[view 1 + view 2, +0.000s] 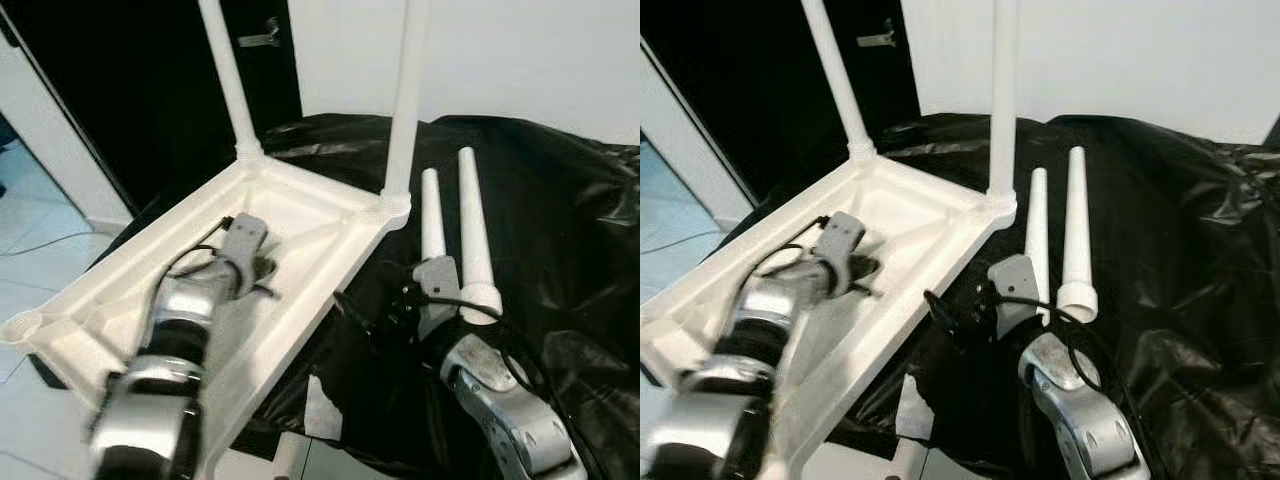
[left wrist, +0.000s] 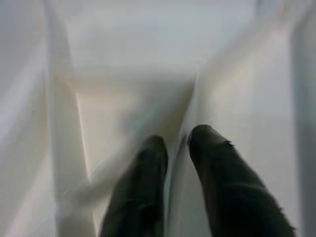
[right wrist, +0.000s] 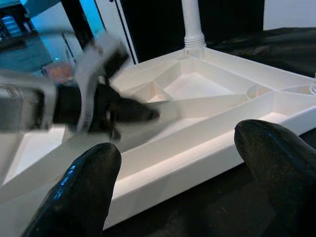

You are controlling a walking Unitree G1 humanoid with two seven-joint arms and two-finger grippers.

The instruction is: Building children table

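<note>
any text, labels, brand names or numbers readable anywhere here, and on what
None can be read. The upturned white tabletop, its two fitted legs and the two loose legs on the black sheet are plain white plastic. The left gripper and right gripper show no marking. The door handle bears no sign.

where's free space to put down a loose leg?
Bare black sheet to the right of the two loose legs. Crowded: the upturned tabletop holds the left gripper among its ribs; the right gripper, fingers open, fills the gap between tabletop edge and loose legs.
</note>
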